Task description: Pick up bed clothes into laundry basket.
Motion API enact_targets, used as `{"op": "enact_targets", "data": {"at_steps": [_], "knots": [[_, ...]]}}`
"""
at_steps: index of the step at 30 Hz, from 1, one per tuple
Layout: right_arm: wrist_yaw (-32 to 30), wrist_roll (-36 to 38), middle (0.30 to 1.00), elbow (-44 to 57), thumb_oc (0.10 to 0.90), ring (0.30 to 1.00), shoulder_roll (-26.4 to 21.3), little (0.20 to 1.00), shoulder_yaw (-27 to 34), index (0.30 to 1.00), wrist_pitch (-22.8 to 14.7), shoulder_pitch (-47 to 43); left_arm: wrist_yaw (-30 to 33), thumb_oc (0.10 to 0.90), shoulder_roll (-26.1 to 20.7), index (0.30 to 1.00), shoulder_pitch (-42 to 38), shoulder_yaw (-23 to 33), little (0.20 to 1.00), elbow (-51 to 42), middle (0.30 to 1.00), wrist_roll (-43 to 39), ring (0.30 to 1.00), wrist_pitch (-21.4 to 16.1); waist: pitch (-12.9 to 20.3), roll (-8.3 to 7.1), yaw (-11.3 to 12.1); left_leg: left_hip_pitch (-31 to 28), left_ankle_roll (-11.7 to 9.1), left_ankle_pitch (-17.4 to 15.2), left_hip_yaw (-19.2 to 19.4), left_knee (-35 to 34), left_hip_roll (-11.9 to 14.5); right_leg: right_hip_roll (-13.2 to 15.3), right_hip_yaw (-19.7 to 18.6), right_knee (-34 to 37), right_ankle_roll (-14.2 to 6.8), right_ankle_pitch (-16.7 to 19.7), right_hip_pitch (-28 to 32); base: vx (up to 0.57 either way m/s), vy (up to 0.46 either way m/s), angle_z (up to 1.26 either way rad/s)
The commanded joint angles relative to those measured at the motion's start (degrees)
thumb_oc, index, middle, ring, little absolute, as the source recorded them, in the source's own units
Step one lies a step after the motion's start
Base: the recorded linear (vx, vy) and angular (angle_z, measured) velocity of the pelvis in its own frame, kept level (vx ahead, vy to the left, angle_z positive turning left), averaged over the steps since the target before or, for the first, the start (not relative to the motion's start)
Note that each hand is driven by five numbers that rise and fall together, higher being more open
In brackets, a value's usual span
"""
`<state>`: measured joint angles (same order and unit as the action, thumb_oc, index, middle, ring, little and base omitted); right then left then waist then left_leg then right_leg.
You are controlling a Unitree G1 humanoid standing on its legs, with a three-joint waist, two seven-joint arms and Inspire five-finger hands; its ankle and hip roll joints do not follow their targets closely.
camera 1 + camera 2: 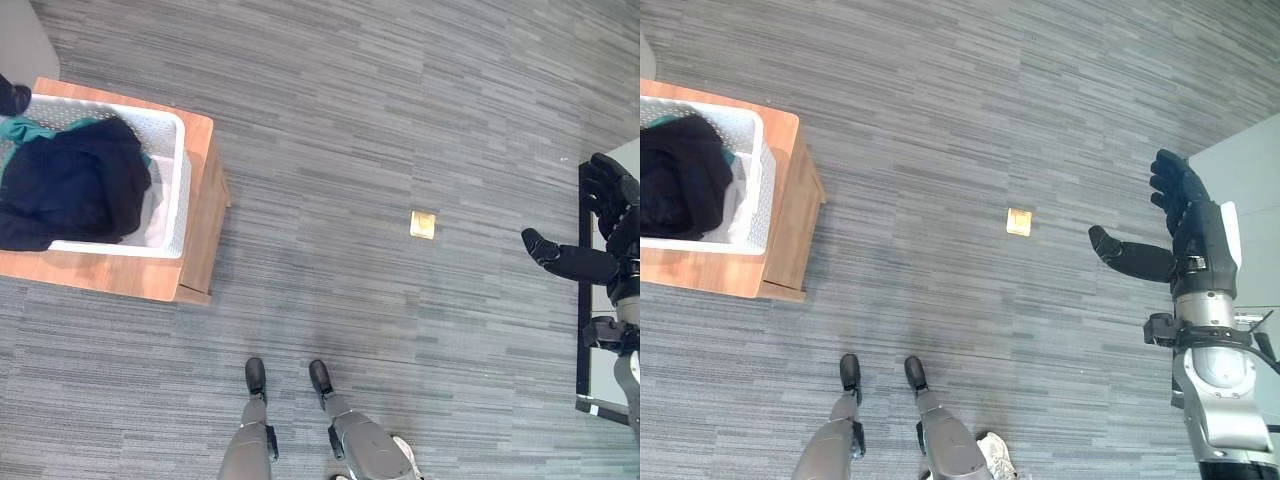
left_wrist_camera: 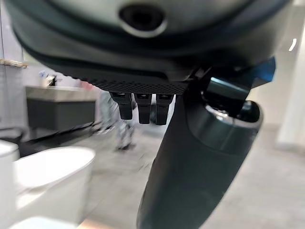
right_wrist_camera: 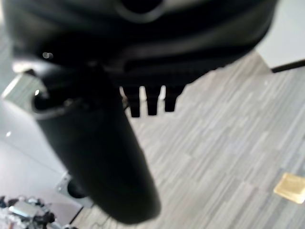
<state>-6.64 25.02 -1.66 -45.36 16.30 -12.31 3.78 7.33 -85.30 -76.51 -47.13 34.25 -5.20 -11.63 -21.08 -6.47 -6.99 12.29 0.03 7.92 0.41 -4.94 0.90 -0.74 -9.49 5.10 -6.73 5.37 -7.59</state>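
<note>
Grey striped carpet (image 1: 400, 120) spreads under me, bare across the middle. At my left a wooden stand (image 1: 195, 210) carries the white basket (image 1: 170, 180), raised off the floor, I judge, so that I can drop cloth in without stooping far. At the far right edge I see a pale surface with a dark border (image 1: 1240, 170), perhaps the bed, though I cannot be sure.

Inside the basket lie the clothes (image 1: 75, 185): a dark navy heap, bulky and crumpled, slumped against the near wall, with a strip of teal cloth (image 1: 25, 128) showing beneath it at the back. They sit mostly within the rim, some navy cloth trailing over the near side.

My right hand (image 1: 1185, 225) is raised beside that pale surface, fingers straight and thumb spread wide, holding nothing; I take it as readied for a further grab. My left hand (image 2: 190, 157) appears in its wrist view with fingers extended and nothing between them and the thumb.

Smallest of all, a brass floor plate (image 1: 423, 224) sits in the carpet, well apart from both basket and hand.
</note>
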Motion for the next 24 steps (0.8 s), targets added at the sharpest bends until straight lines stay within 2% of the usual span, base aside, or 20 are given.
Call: {"op": "enact_targets", "data": {"at_steps": [1,2,3,4,6,7,8,9,10,11,12,14,15,16,18,20,21,22,23,24], "knots": [[-2.50,-1.12,0.900,3.43,0.800,0.900,-2.76,0.900,9.19,0.900,-3.04,1.58,9.95,0.800,0.12,0.900,2.30,16.60,0.900,-1.01,0.900,-14.66,0.900,-6.08,7.94,2.58,0.51,-4.24,-2.27,-7.60,-3.82,-0.06,-1.45,2.41,-0.26,-0.94,-4.16,-3.14,-1.91,0.03,-0.044,0.27],[-2.80,-1.74,0.900,3.91,0.800,0.900,-2.03,0.900,9.32,0.900,-2.65,1.85,10.13,0.800,1.77,0.900,8.37,23.23,0.900,-2.48,0.900,-17.98,0.900,-6.84,8.06,2.67,1.32,-4.85,-2.29,-7.64,-4.42,-0.06,-1.43,2.55,0.02,-3.73,-4.04,-4.26,-1.91,0.01,-0.059,0.27],[-2.89,-2.87,0.900,5.78,0.800,0.900,-0.72,0.900,10.20,0.900,-2.55,2.48,11.24,0.800,5.90,0.900,18.99,35.13,0.900,-8.55,0.900,-22.87,0.900,-10.11,8.01,3.33,2.25,-5.69,-2.37,-7.66,-5.74,-0.06,-1.46,2.51,-0.62,-7.48,-3.73,-5.84,-2.26,0.02,-0.070,0.30],[-3.15,-3.76,0.900,6.30,0.800,0.900,-1.16,0.900,10.35,0.900,-1.83,2.65,10.90,0.800,8.62,0.900,25.36,40.59,0.900,-10.30,0.900,-22.78,0.900,-9.33,8.28,4.66,1.61,-6.02,-2.34,-7.64,-6.97,-0.06,-1.47,2.18,-2.44,-9.37,-3.60,-6.91,-2.34,0.00,-0.059,0.31],[-3.53,-5.21,0.900,7.79,0.800,0.900,-0.04,0.900,11.62,0.900,-1.56,3.25,10.75,0.800,15.39,0.900,32.84,46.37,0.900,-15.99,0.900,-25.15,0.900,-11.85,8.52,6.27,-0.17,-5.96,-2.34,-6.90,-11.30,-0.06,-1.65,-0.23,-10.94,-13.30,-2.85,-9.57,-2.09,-0.02,-0.093,0.59],[-3.34,-5.80,0.900,10.08,0.800,0.900,1.15,0.900,12.30,0.900,-1.98,3.89,9.72,0.800,21.72,0.900,41.30,52.45,0.900,-20.40,0.900,-26.62,0.900,-13.02,8.96,7.36,-0.96,-6.26,-2.58,-6.28,-14.46,-0.06,-1.94,-1.43,-15.67,-16.18,-2.60,-11.46,-1.69,-0.03,-0.162,1.10],[-3.42,-6.24,0.900,10.83,0.800,0.900,1.60,0.900,12.39,0.900,-2.14,3.45,8.77,0.800,25.18,0.900,45.24,55.07,0.900,-22.60,0.900,-26.76,0.900,-12.83,9.42,7.86,-1.10,-6.28,-3.06,-5.90,-15.94,-0.06,-2.01,-1.40,-17.42,-16.49,-2.43,-11.58,-1.30,-0.03,-0.240,1.57],[-3.51,-5.89,0.900,12.41,0.800,0.900,3.54,0.900,11.73,0.900,-3.17,2.38,7.93,0.800,31.55,0.900,50.82,58.08,0.900,-24.51,0.900,-28.79,0.900,-13.81,9.80,8.31,-0.89,-6.29,-3.84,-5.14,-18.70,-0.06,-2.30,-2.05,-21.02,-17.18,-2.40,-12.28,-0.21,-0.11,-0.384,1.42],[-2.49,-5.58,0.900,15.02,0.800,0.900,7.77,0.900,10.15,0.900,-4.63,0.67,5.58,0.800,42.93,0.900,59.98,60.32,0.900,-29.38,0.900,-29.25,0.900,-13.33,10.30,8.12,0.61,-5.83,-4.64,-4.14,-21.69,0.15,-2.84,-3.19,-22.77,-16.26,-1.37,-13.92,1.57,-0.13,-0.340,1.38],[-2.43,-5.62,0.900,15.25,0.800,0.900,7.65,0.900,9.98,0.900,-4.59,0.88,5.42,0.800,43.30,0.900,60.87,60.89,0.900,-30.01,0.900,-29.23,0.900,-13.19,10.40,8.41,0.22,-5.75,-4.84,-3.70,-21.96,0.01,-2.69,-3.33,-22.66,-16.21,-1.44,-13.56,1.50,-0.18,-0.330,1.24],[-2.24,-5.62,0.900,15.66,0.800,0.900,8.44,0.900,8.59,0.900,-4.62,-0.65,3.84,0.800,46.92,0.900,64.25,61.34,0.900,-31.38,0.900,-28.56,0.900,-12.00,10.92,8.05,1.09,-5.46,-5.35,-3.44,-22.45,0.25,-2.58,-2.81,-20.71,-14.51,-0.20,-14.39,2.84,-0.17,-0.244,1.91],[-0.48,-2.87,0.900,17.77,0.800,0.900,13.63,0.900,3.39,0.900,-5.57,-4.40,1.88,0.800,56.69,0.900,73.22,63.54,0.900,-33.10,0.900,-31.15,0.900,-11.38,10.99,7.65,3.94,-4.06,-6.21,-1.73,-24.32,0.65,-2.32,-2.38,-17.84,-12.68,1.68,-15.57,5.18,-0.31,-0.461,1.41],[3.11,-0.25,0.900,19.87,0.800,0.900,16.18,0.900,-2.07,0.900,-5.44,-6.68,-0.57,0.800,64.06,0.900,80.52,63.39,0.900,-34.16,0.900,-35.34,0.900,-9.85,10.69,7.39,5.93,-1.14,-7.27,0.39,-25.03,0.72,-1.36,-3.58,-15.88,-10.31,3.60,-15.51,7.21,-0.33,-0.403,0.78],[3.24,-0.14,0.900,19.81,0.800,0.900,16.10,0.900,-2.26,0.900,-5.46,-6.75,-0.88,0.800,64.12,0.900,80.74,63.66,0.900,-34.15,0.900,-35.61,0.900,-9.89,10.77,7.64,5.62,-0.97,-7.43,0.76,-25.28,0.57,-1.15,-3.77,-15.78,-10.08,3.55,-15.08,7.10,-0.35,-0.381,1.29],[5.08,0.73,0.900,19.43,0.800,0.900,16.02,0.900,-5.76,0.900,-4.67,-8.22,-3.06,0.800,67.15,0.900,84.48,62.12,0.900,-33.98,0.900,-35.90,0.900,-8.29,9.64,7.02,6.87,1.82,-7.07,0.02,-24.17,1.28,-1.93,-4.09,-13.56,-9.32,5.05,-15.37,8.49,-0.31,-0.258,1.49],[7.43,0.88,0.900,19.05,0.800,0.900,16.21,0.900,-10.75,0.900,-3.01,-9.68,-5.15,0.800,69.78,0.900,86.76,62.24,0.900,-31.19,0.900,-38.53,0.900,-7.28,8.22,6.05,8.02,2.93,-5.36,-3.38,-18.55,7.68,-2.31,-3.88,-10.55,-10.68,5.56,-15.05,7.14,-0.56,-0.294,1.66],[9.14,2.05,0.900,18.21,0.800,0.900,17.55,0.900,-15.25,0.900,-1.86,-9.79,-5.52,0.800,72.08,0.900,87.51,61.52,0.900,-29.82,0.900,-41.51,0.900,-7.03,7.87,4.19,9.66,1.68,-4.22,-6.83,-13.43,16.45,-2.28,-1.23,-4.59,-8.99,5.42,-13.26,6.14,-0.49,-0.244,1.89],[9.15,2.06,0.900,18.15,0.800,0.900,17.56,0.900,-15.30,0.900,-1.89,-9.86,-5.60,0.800,72.04,0.900,87.49,61.59,0.900,-29.77,0.900,-41.60,0.900,-7.06,7.92,4.23,9.45,1.96,-4.24,-6.78,-13.62,16.68,-2.32,-1.24,-4.40,-8.81,5.39,-13.07,6.11,-0.42,-0.262,2.83],[9.25,2.22,0.900,17.64,0.800,0.900,18.72,0.900,-16.93,0.900,-1.57,-9.72,-6.37,0.800,72.99,0.900,86.69,61.29,0.900,-27.84,0.900,-44.95,0.900,-7.04,8.21,3.46,9.96,0.95,-3.93,-8.38,-11.32,18.45,-1.53,0.20,-0.85,-7.55,5.26,-12.57,6.24,-0.34,-0.228,2.46],[8.66,2.01,0.900,15.98,0.800,0.900,20.38,0.900,-19.40,0.900,-1.32,-8.21,-5.93,0.800,73.52,0.900,86.64,57.86,0.900,-28.80,0.900,-44.67,0.900,-6.54,9.07,2.59,10.33,-2.32,-3.44,-9.28,-3.68,21.50,3.08,2.64,7.71,-5.50,4.88,-11.64,6.42,-0.46,-0.283,2.33]]}}
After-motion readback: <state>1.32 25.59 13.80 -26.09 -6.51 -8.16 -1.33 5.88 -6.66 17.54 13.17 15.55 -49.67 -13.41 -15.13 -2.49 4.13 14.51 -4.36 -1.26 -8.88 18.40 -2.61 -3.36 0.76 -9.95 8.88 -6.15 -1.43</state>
